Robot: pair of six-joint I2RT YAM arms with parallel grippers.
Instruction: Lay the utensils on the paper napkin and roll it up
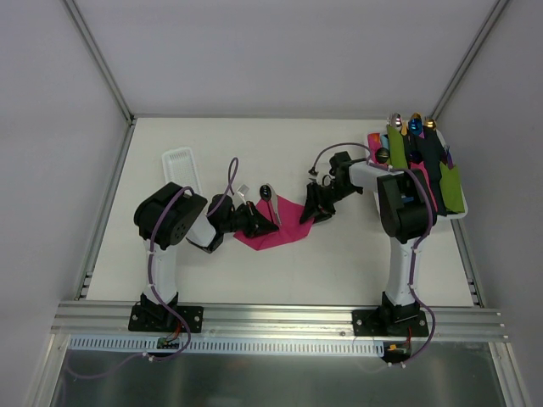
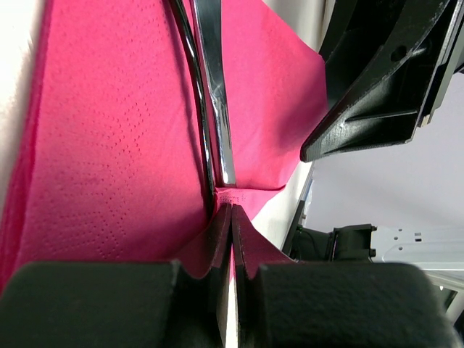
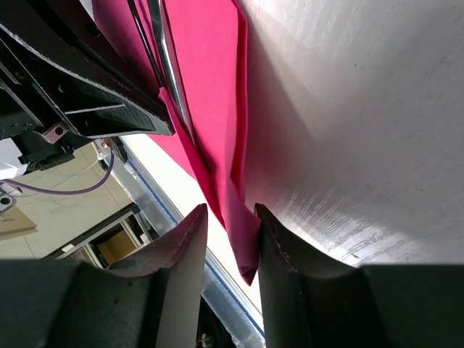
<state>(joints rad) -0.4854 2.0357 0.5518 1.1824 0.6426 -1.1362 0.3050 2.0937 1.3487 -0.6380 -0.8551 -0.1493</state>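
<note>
Left wrist view: left end effector (image 2: 230, 212) tight on paper napkin (image 2: 109, 145) edge

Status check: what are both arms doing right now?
Left gripper shut on paper napkin. Right gripper open around its corner. Utensils lie on it.
</note>
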